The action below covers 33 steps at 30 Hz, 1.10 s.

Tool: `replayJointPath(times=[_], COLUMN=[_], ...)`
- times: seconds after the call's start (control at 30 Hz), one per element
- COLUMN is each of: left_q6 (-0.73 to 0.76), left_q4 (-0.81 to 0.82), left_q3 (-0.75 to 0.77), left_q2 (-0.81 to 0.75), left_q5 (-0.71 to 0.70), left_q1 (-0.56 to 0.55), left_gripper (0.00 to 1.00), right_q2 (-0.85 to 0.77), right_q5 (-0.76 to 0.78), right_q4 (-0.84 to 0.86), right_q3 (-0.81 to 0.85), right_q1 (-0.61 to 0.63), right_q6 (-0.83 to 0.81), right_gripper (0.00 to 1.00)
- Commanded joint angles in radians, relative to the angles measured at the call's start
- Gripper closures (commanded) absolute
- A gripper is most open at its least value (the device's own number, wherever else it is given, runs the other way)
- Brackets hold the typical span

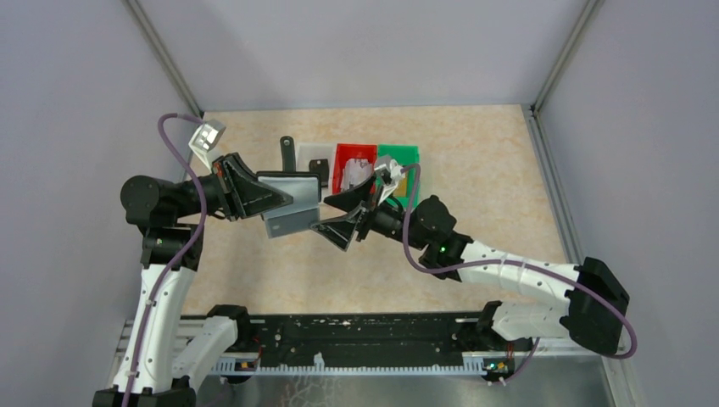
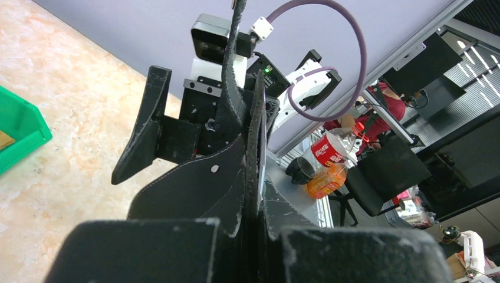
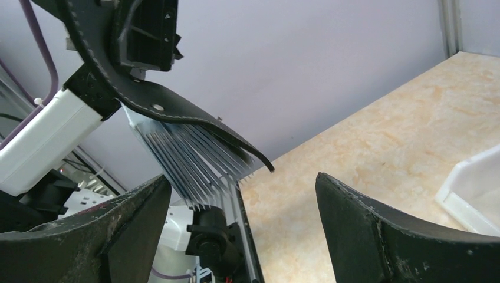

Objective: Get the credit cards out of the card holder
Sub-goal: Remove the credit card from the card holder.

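Note:
My left gripper (image 1: 273, 197) is shut on the black card holder (image 1: 289, 188) and holds it open above the table, its strap tab (image 1: 287, 153) pointing away. In the left wrist view the fingers (image 2: 147, 247) clamp the holder's black flap (image 2: 194, 188). A silvery grey fan of card edges or pleats (image 1: 291, 222) hangs from the holder; it also shows in the right wrist view (image 3: 188, 162) under the black flap (image 3: 147, 97). I cannot tell single cards apart. My right gripper (image 1: 337, 217) is open and empty just right of the holder; its fingers (image 3: 377, 230) stand wide apart.
A white bin (image 1: 312, 155) with a dark card in it, a red bin (image 1: 354, 166) and a green bin (image 1: 400, 156) stand in a row behind the grippers. The green bin (image 2: 17, 127) shows a tan piece inside. Grey walls close the table on three sides.

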Motion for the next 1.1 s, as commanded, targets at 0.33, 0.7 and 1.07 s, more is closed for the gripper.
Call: replayJointPath(times=[0.33,0.7,1.07], left_q6=[-0.031,-0.073,0.068], left_q4=[0.022,0.007,-0.134], left_q3=[-0.008,-0.041,0.015], left_q2=[-0.014,0.009,0.013], left_q5=[0.009,0.015,-0.039], left_q1=[-0.005,-0.005,-0.005], left_gripper=[1.0,1.0,1.0], right_q2=[0.065,0.1,0.035], right_q5=[-0.052,-0.196,-0.253], right_q4=[0.162,0.257,0.303], right_q3=[0.111,0.131,0.043], right_q1=[0.03,0.03,0.024], right_q6=[-0.013,0.093,0.19], right_gripper=[0.11,0.34,0.35])
